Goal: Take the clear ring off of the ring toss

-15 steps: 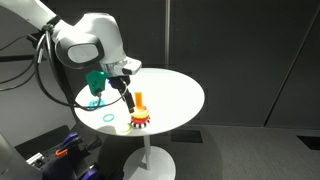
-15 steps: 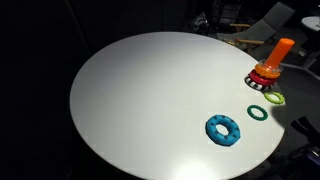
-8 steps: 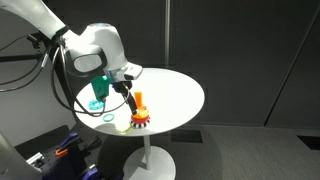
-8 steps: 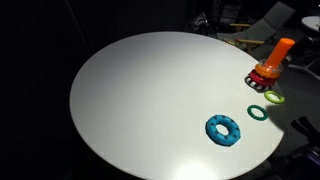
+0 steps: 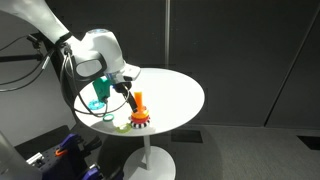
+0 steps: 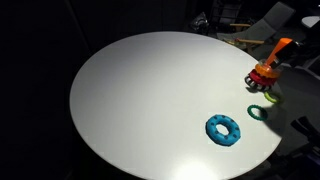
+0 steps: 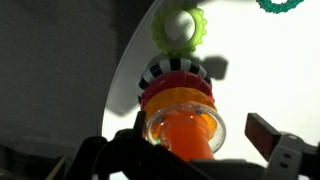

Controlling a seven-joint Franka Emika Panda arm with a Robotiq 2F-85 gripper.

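Gripper (image 5: 128, 92) | jaws wide, straddling ring toss (image 7: 178, 100) peg | yellow-green ring (image 7: 179, 28) beside base (apparently already off) | advise: rise vertically, avoid tipping peg.

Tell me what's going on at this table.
A Franka arm has its tool down at the ring toss, near the edge of the round white table. In the wrist view the tool looks open, with a finger on either side of the orange peg. The yellow-green ring lies flat on the table right beside the base and is not on the peg. A teal ring and a cyan ring lie further off.
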